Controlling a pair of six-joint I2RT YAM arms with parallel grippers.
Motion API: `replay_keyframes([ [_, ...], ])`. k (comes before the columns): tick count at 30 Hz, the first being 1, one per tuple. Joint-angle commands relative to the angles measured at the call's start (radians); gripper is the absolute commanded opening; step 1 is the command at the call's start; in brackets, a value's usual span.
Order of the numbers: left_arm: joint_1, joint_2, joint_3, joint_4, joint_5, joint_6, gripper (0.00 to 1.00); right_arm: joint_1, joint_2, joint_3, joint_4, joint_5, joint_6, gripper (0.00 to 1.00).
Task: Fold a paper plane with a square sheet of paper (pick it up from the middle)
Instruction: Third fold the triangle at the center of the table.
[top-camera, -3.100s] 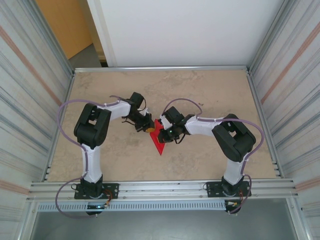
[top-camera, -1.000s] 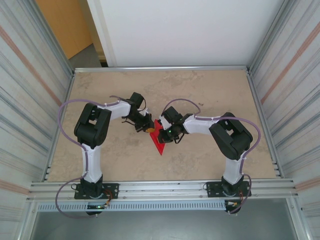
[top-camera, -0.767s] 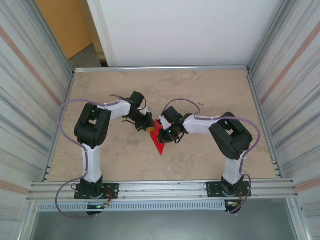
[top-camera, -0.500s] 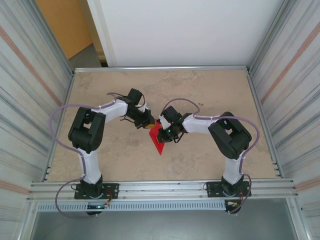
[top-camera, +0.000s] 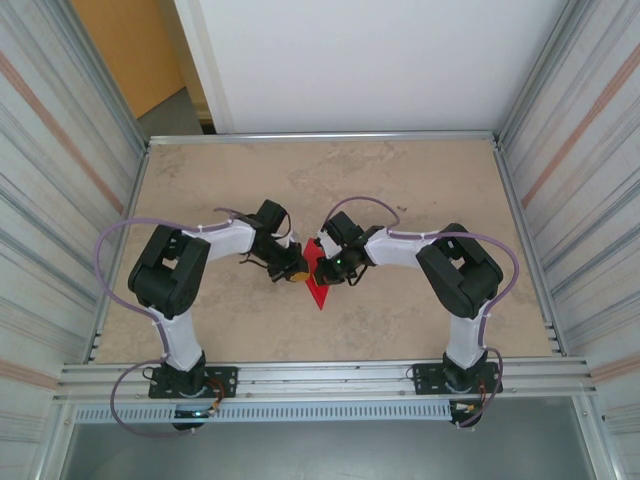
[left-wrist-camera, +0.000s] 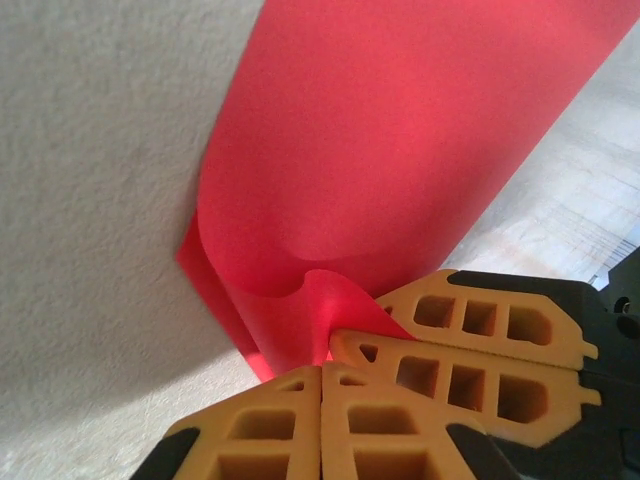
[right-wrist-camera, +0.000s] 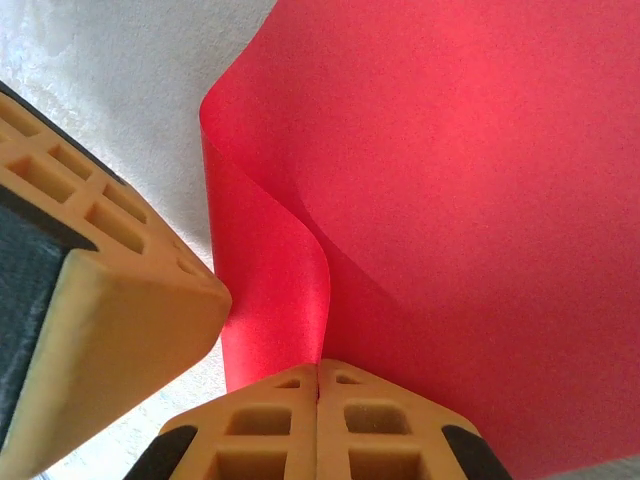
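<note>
On the table (top-camera: 420, 190), near its middle, the top camera finds the red paper (top-camera: 318, 291) as a narrow shape whose point aims at the table's near edge. The left gripper (top-camera: 298, 273) comes in at the paper's left side and the right gripper (top-camera: 326, 266) at its right side, their tips close together by the paper's middle. From the left wrist, the red paper (left-wrist-camera: 400, 150) rises off the table as a broad curved sheet with a small curl at its lower edge. The left gripper (left-wrist-camera: 322, 370) has its orange fingers pressed flat together with no gap, tips at that lower edge; whether paper is caught between them I cannot tell. Just right of them the right gripper (left-wrist-camera: 385, 322) is likewise clenched, its tips meeting the curl. From the right wrist, the red paper (right-wrist-camera: 480, 200) stands up in a wide sheet, and a rolled flap of it runs down into the seam of the right gripper (right-wrist-camera: 318, 365), whose fingers are clamped on it; the left gripper (right-wrist-camera: 205, 300) sits just beside that flap, on the paper's left
</note>
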Motion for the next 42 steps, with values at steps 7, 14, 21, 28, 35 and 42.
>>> replay_keyframes([
  [7, -0.014, 0.002, -0.015, 0.046, 0.014, -0.015, 0.08, -0.003, 0.04, 0.009, -0.057, 0.027, -0.019, 0.04],
  [14, -0.014, 0.019, -0.031, 0.043, 0.005, -0.003, 0.08, -0.003, 0.04, 0.007, -0.059, 0.031, -0.017, 0.05],
  [21, -0.015, 0.025, -0.032, 0.021, -0.019, 0.014, 0.08, -0.003, 0.041, 0.005, -0.06, 0.032, -0.017, 0.05],
  [28, -0.015, 0.042, -0.029, 0.014, -0.032, 0.021, 0.07, -0.004, 0.041, 0.005, -0.06, 0.035, -0.016, 0.06],
  [35, -0.015, 0.054, -0.028, 0.008, -0.043, 0.022, 0.07, -0.004, 0.036, 0.008, -0.065, 0.04, -0.015, 0.08],
  [42, -0.014, 0.056, -0.034, 0.002, -0.062, 0.011, 0.07, -0.021, -0.006, 0.025, -0.089, 0.05, 0.002, 0.19],
])
